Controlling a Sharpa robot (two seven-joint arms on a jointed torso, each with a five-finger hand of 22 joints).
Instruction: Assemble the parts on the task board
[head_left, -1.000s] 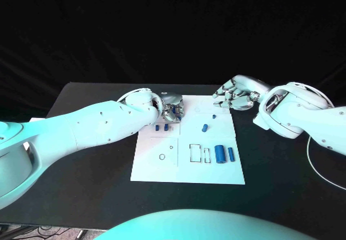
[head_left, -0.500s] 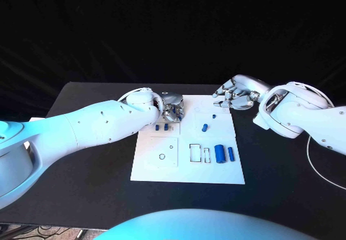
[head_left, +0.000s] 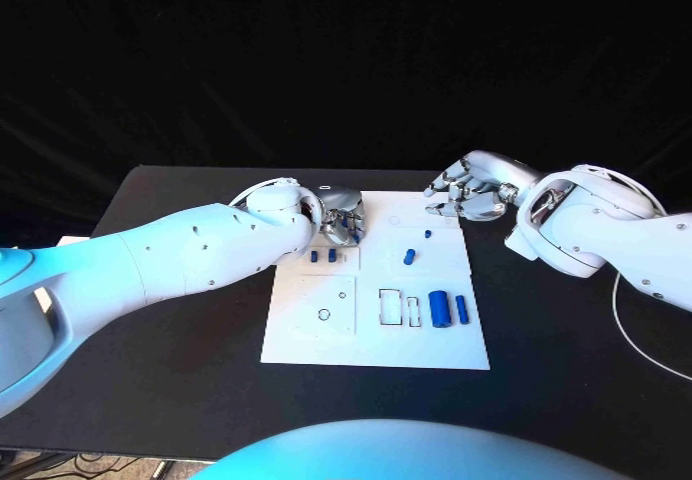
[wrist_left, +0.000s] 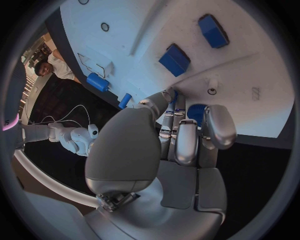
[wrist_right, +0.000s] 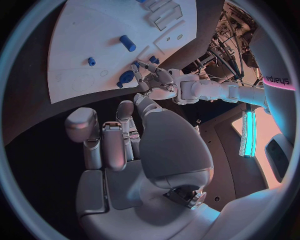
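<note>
The white task board (head_left: 375, 335) lies mid-table. My left hand (head_left: 340, 218) hovers over its far left corner, fingers curled round a small blue part (wrist_left: 195, 112), which also peeks out at the fingertips (wrist_right: 127, 77). Two blue blocks (head_left: 323, 255) lie just in front of that hand. A short blue peg (head_left: 410, 256) and a tiny blue piece (head_left: 428, 234) sit mid-board. Two blue cylinders (head_left: 449, 308) lie beside a rectangular slot (head_left: 391, 305). My right hand (head_left: 467, 190) hangs off the board's far right corner, fingers loosely bent, holding nothing.
The black table (head_left: 173, 340) runs wide on both sides of the board. An oval recess (head_left: 323, 314) is in the board's near left panel. A white cable (head_left: 635, 330) trails along the table's right side.
</note>
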